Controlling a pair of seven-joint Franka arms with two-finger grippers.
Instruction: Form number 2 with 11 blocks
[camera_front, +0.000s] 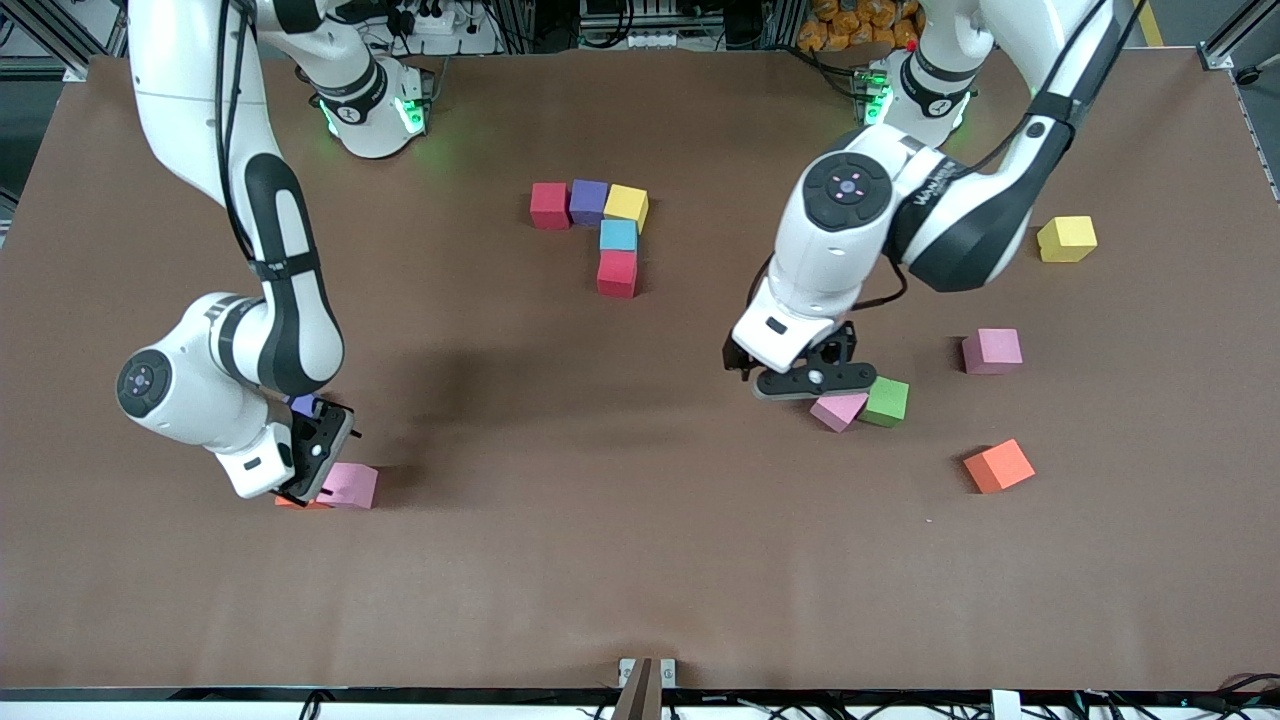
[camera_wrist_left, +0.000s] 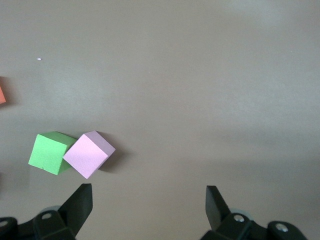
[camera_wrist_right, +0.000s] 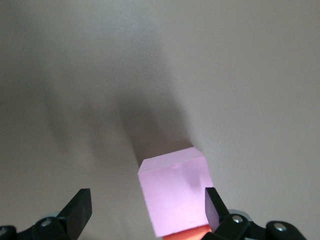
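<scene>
Five blocks touch in a hook near the table's middle: red (camera_front: 549, 205), purple (camera_front: 589, 201), yellow (camera_front: 626, 204), light blue (camera_front: 618, 235), red (camera_front: 617, 273). My left gripper (camera_front: 812, 385) hangs open high above a tilted pink block (camera_front: 838, 408) that touches a green block (camera_front: 886, 400). In the left wrist view both the pink (camera_wrist_left: 89, 154) and the green (camera_wrist_left: 48, 152) lie off to one side of the open left gripper (camera_wrist_left: 149, 200). My right gripper (camera_front: 318, 468) is low and open over another pink block (camera_front: 350, 485). That pink block (camera_wrist_right: 175, 192) sits between its fingers, close to one finger (camera_wrist_right: 214, 205).
An orange block (camera_front: 300, 502) and a purple block (camera_front: 303, 405) lie partly hidden by the right gripper. Toward the left arm's end lie loose blocks: yellow (camera_front: 1066, 238), pink (camera_front: 991, 351), orange (camera_front: 999, 466). The brown table (camera_front: 560, 540) is bare nearer the front camera.
</scene>
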